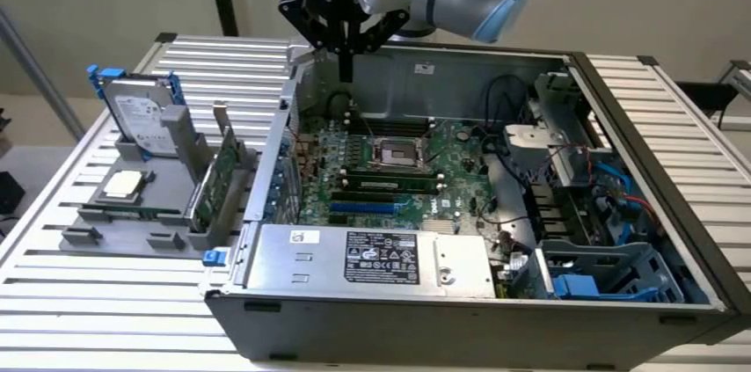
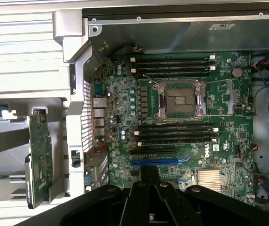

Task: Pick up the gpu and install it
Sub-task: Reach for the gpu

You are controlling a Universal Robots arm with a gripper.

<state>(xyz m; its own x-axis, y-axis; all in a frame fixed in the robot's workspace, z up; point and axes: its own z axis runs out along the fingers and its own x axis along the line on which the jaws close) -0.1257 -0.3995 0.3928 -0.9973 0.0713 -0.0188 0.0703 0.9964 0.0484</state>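
The gpu [image 1: 215,186] is a thin green card with a silver bracket. It stands on edge in a grey holder [image 1: 118,236] on the exterior view's left, just outside the open computer case [image 1: 470,319]. In the wrist view the gpu [image 2: 40,160] shows edge-on beyond the case's rear wall. My gripper [image 1: 347,71] hangs above the back of the case, over the motherboard [image 1: 458,148], and its fingers are shut on nothing. From the wrist camera, the gripper [image 2: 149,175] tips sit pressed together above the blue slot [image 2: 154,162].
A silver hard drive with blue rails [image 1: 137,113] and a square CPU chip [image 1: 125,183] sit in the same holder. Inside the case are the CPU socket [image 1: 396,154], memory sticks [image 2: 172,66], the power supply [image 1: 364,258] and cables with a blue drive cage [image 1: 593,275].
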